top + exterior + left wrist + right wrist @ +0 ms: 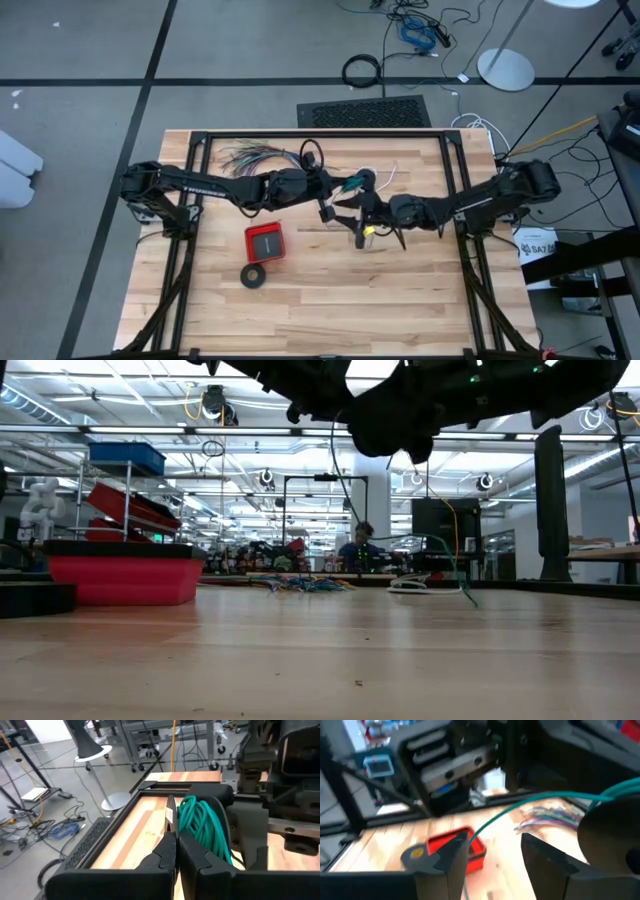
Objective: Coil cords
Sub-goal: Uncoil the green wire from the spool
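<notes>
Over the middle of the pale wooden bench (300,290), the left pincer (176,845) has its fingers pressed together beside a coil of thin teal-green wire (202,827), apparently steadying the loops so more can be wound. The right pincer (495,847) hangs with its fingers apart, a loose strand of that wire running between them untouched. Only the left wrist view shows the neat loops; the high view adds the red square box (265,242) and black tape-like ring (253,276) nearby.

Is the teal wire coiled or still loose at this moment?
Mostly coiled. The left wrist view shows the teal wire bunched in loops beside the shut left pincer; a loose strand runs past the open right pincer.
</notes>
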Tool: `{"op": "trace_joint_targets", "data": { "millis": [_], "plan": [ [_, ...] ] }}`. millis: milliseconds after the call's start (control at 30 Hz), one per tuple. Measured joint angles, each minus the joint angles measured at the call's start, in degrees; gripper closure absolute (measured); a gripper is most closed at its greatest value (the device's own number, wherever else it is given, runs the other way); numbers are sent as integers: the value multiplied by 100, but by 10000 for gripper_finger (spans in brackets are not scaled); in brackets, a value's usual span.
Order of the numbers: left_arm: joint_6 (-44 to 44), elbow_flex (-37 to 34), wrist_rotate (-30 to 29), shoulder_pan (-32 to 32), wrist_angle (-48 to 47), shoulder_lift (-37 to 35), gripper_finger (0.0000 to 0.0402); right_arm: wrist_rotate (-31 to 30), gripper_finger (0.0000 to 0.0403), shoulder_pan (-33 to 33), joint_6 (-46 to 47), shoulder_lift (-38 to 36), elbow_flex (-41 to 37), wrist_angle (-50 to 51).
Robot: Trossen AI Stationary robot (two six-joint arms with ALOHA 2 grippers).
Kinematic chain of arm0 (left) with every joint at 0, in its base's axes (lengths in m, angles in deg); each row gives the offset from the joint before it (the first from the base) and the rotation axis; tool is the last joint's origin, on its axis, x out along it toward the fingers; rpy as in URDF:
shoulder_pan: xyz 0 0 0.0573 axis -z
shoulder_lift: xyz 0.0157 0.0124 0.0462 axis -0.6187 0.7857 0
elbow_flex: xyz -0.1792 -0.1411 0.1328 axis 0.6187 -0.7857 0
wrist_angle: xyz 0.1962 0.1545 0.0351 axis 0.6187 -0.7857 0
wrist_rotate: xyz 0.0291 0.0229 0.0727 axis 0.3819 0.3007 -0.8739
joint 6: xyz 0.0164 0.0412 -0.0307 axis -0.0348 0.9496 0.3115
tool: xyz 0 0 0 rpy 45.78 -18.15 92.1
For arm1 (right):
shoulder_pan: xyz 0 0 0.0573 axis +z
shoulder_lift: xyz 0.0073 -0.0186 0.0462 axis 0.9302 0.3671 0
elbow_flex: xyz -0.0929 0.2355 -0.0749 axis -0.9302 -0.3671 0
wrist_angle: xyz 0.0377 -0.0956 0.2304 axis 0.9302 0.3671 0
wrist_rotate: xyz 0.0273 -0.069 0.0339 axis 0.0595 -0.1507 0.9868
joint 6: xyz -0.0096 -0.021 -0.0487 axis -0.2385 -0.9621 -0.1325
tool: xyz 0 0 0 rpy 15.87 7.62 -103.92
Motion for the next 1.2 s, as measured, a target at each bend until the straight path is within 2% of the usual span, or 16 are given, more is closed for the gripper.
{"op": "trace_joint_targets", "data": {
  "millis": [133, 333, 400, 533, 700, 867, 933, 1067, 1200],
  "plan": [
    [-51, 0, -63, 11, -9, -2, 397, 40, 242, -47, -60, 192, -4, -554],
    [-109, 0, -47, 11, -8, -2, 397, 20, 276, -89, -68, 200, -4, -645],
    [-109, 0, -46, 11, 11, -2, 397, 0, 304, -89, -102, 200, -4, -703],
    [-105, 0, -120, 22, -6, -5, 397, -58, 387, -27, -313, 206, -6, -782],
    [37, 7, -182, 37, -193, 0, 397, -390, 400, 213, -664, -3, -9, -858],
    [155, 7, -366, 26, -341, -2, 397, -1197, 402, 531, -1333, -531, -4, -758],
    [158, 7, -431, 27, -412, -2, 397, -1530, 402, 632, -1522, -816, -2, -508],
    [191, 7, -579, 26, -437, -2, 397, -2360, 402, 774, -1458, -1462, 0, 855],
    [205, 7, -622, 22, -344, -2, 397, -2721, 403, 758, -373, -1980, 0, 2819]
  ]
}}
